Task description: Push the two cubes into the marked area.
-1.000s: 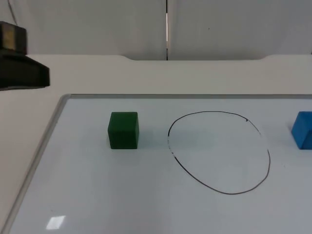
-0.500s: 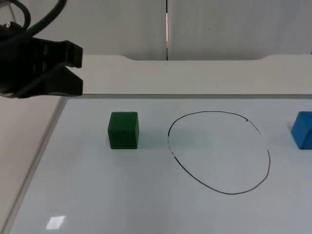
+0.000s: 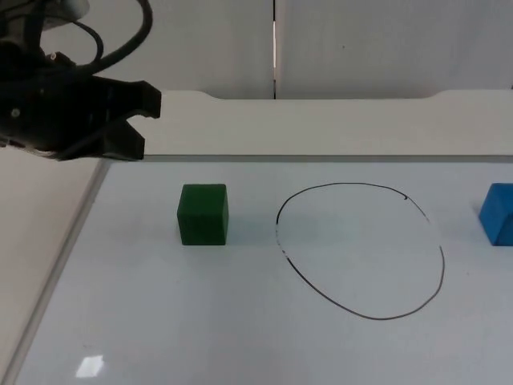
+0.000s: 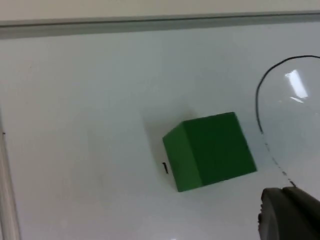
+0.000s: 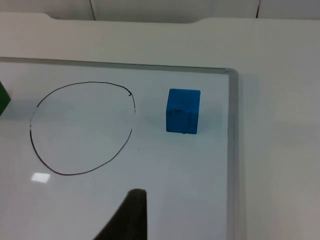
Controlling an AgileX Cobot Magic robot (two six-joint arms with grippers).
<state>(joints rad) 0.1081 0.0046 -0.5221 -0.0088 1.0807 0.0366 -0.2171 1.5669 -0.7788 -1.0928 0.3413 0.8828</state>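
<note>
the left pincer (image 3: 148, 124) hangs over the far left edge of the whiteboard (image 3: 240, 337) that lies on the desk (image 3: 321, 124), its two fingers spread apart with nothing between them. the green cube (image 3: 203, 213) sits on the board nearer the camera than the pincer and apart from it, just left of the hand-drawn black oval (image 3: 361, 250) that marks the target; it is outside the line. the step in hand looks like getting the left pincer down on the cube's left side. to do it well, i would drop low on the side away from the oval and push flat through the cube's middle so it slides straight in and does not spin. the blue cube (image 5: 183, 110) rests between the oval and the board's right rim, also outside the line. of the right pincer a dark fingertip (image 5: 127, 217) shows, and i cannot tell how it is set; that arm waits. count: two cubes, one green and one blue, and one marked oval.
</note>
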